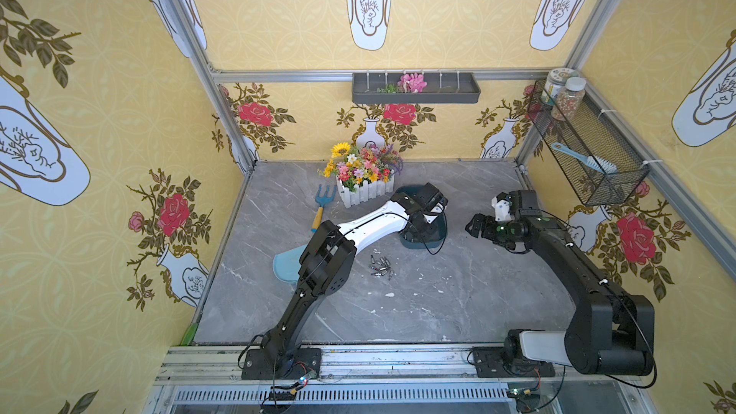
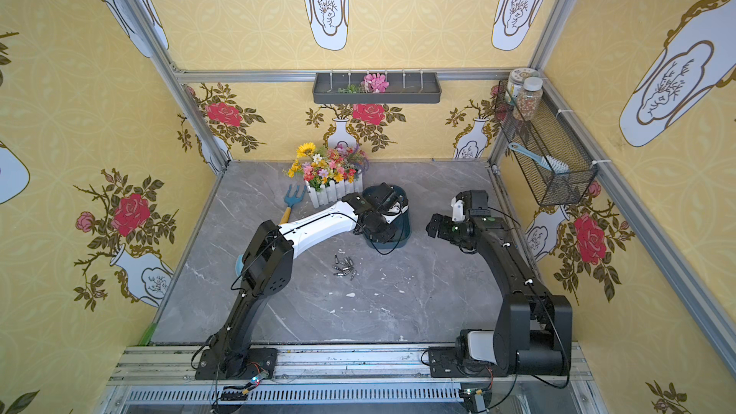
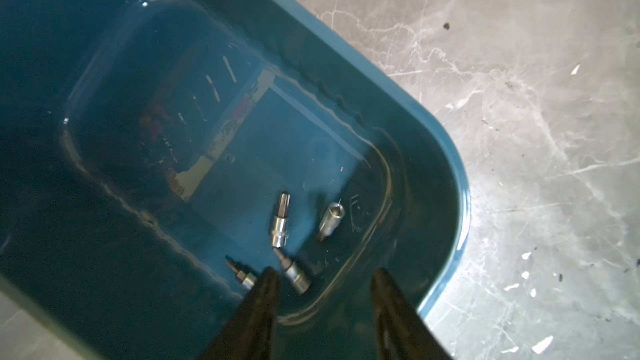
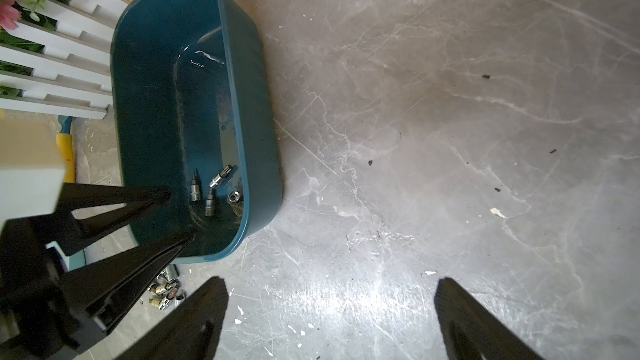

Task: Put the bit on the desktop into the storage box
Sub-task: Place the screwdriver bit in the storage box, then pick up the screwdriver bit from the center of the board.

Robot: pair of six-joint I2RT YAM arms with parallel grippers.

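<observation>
Grey marble desktop carried teal storage box beside white-fenced flower planter. Left gripper hung over box's near end, jaws apart, nothing between them. Right gripper hovered above bare desktop beside box, jaws wide, empty. Four bits lay on box floor: two by one left fingertip, two ahead of jaws. Loose pile of bits lay on desktop near box's end.

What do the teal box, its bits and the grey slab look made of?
Dark teal oblong storage box: likely glossy moulded plastic, reflections on its floor.
Small silvery bits inside: probably chromed steel, bright glints.
Grey veined desktop: polished stone look; marble or laminate, cannot tell.
</observation>
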